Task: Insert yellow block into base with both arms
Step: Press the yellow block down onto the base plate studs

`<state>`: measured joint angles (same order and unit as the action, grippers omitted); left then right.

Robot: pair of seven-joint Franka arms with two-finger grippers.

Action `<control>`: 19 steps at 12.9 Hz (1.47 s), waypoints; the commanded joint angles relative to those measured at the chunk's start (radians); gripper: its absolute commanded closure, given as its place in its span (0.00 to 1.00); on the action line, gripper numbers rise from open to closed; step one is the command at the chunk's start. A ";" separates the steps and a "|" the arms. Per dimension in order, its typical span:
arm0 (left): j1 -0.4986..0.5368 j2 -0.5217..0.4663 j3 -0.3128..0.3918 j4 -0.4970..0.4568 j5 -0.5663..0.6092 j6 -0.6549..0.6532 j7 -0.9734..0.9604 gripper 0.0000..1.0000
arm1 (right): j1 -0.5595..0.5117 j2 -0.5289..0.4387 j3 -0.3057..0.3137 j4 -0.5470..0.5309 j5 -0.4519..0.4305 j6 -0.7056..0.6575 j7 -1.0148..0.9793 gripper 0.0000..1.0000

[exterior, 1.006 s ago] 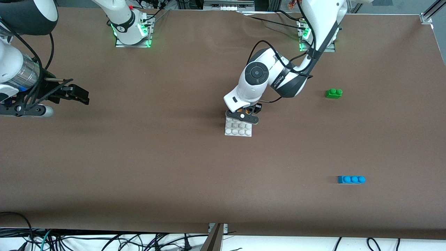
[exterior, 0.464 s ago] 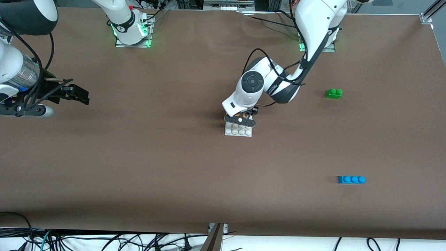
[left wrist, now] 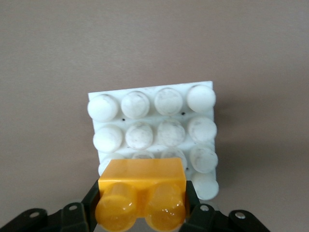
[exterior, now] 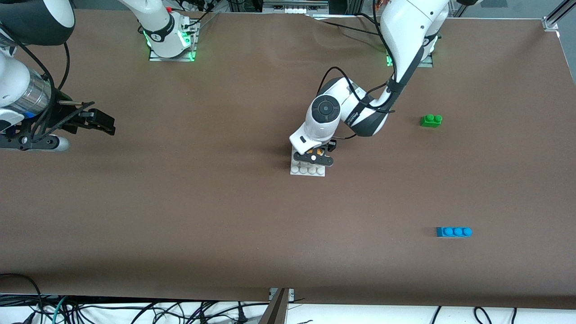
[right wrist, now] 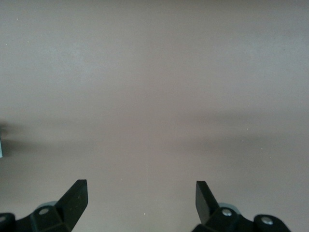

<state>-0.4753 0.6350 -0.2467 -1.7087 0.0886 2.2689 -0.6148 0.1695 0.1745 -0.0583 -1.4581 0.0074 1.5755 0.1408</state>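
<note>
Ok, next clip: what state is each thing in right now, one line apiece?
yellow block: gripped in the left hand, over the base's edge row.
base: flat on the table, most studs uncovered.
left hand: shut on the yellow block, over the base.
right hand: open, empty, waiting over bare table at the right arm's end.
green brick: loose on the table.
blue brick: loose on the table.

Green brick, blue brick

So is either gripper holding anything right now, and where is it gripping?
The left gripper is shut on the yellow block, pinching its two short ends, over the base. The right gripper is open and holds nothing.
</note>
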 commanded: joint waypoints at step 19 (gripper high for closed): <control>-0.048 0.051 0.012 0.064 0.099 -0.006 -0.074 0.70 | -0.012 -0.006 0.005 0.004 -0.003 -0.015 -0.013 0.01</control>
<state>-0.5077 0.6671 -0.2447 -1.6743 0.1573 2.2714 -0.6658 0.1685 0.1746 -0.0589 -1.4581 0.0074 1.5755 0.1408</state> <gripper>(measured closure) 0.317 0.004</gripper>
